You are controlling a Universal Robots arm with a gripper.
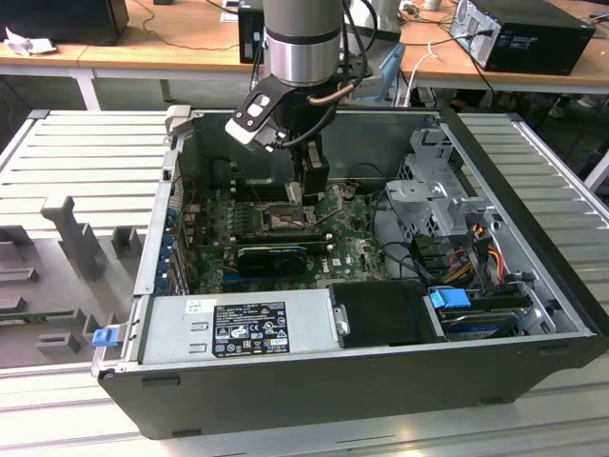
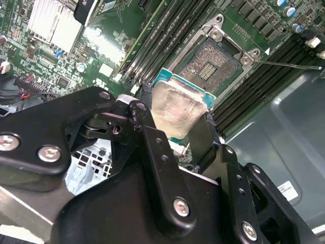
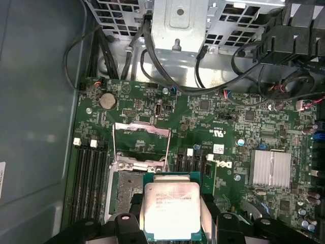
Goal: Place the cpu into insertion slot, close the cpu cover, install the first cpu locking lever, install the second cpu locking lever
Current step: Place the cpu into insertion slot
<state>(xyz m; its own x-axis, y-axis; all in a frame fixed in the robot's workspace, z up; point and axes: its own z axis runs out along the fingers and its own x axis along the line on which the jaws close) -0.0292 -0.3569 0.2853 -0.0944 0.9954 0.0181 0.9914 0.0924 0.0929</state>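
1. Close over the socket (image 2: 210, 61), I see the jaws clenched on the chip (image 2: 177, 109), gripping two opposite edges, not yet seated.
2. I see the socket bare, its dark centre showing.
3. Along one socket edge, the cover (image 3: 141, 127) is hinged open.

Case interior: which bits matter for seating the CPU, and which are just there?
Job: gripper holding the chip; empty socket; cover, flipped open; lever.
Just there: heat sink; coin battery; memory slots; cables; power supply.
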